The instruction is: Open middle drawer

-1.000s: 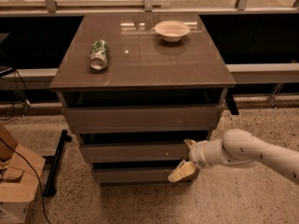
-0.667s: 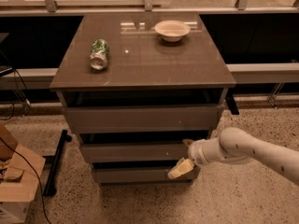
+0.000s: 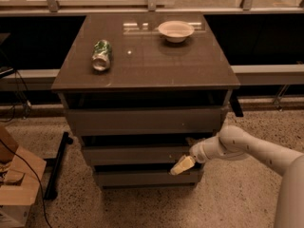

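Nearest us, a pale speckled stone floor [image 3: 228, 198] ran under everything. At the lower left edge sat a brown cardboard box [image 3: 19, 184], and just beyond it a black metal bar [image 3: 57, 165] lay on the floor beside the cabinet's left foot.

From the lower right a white, rounded robot arm [image 3: 256, 151] reached leftward, low to the floor. Its yellowish tool [image 3: 183, 165] sat at the right end of the cabinet front, against the lower edge of the middle drawer [image 3: 133, 155], over the dark gap that parted that drawer from the narrow lowest drawer front [image 3: 137, 178]. The tool was released, but we could not tell whether it truly touched the panel.

The middle drawer was the wide, flat grey-brown handleless panel, second of three, with a dark slot above its front. Over it came the taller uppermost drawer front [image 3: 142, 121], also with a dark opening along its top.

Farther back, the glossy dark-brown tabletop [image 3: 152, 65] carried two things, well apart: a crushed green drink can [image 3: 101, 55] lying on its side toward the left, and a small white round bowl [image 3: 175, 31] upright near the far edge, right of centre.

Behind the cabinet ran a pale horizontal window ledge [image 3: 266, 72].
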`<act>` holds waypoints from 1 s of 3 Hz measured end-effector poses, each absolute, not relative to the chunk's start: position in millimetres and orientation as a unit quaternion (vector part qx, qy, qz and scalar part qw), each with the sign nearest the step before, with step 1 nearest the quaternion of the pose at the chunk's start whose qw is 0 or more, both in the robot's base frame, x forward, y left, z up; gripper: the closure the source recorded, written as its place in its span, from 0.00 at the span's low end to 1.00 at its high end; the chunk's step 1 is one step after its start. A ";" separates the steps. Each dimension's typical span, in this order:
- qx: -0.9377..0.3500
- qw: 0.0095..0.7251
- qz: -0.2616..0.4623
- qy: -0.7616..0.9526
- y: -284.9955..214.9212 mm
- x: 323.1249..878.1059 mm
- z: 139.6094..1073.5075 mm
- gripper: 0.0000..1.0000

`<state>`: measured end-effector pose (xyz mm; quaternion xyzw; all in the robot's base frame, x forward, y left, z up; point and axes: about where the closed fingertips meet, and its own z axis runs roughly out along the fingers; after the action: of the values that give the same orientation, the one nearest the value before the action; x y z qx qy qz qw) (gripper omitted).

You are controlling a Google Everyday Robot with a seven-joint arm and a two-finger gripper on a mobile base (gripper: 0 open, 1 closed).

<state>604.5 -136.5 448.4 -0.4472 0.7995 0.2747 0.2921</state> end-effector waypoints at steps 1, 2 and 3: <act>-0.447 0.292 0.275 0.800 -136.5 604.6 448.3 0.00; -0.448 0.285 0.278 0.801 -135.3 606.9 444.1 0.19; -0.448 0.285 0.278 0.801 -135.3 606.9 445.2 0.41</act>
<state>606.9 -135.3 445.2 -0.4476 0.8008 0.2783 0.2845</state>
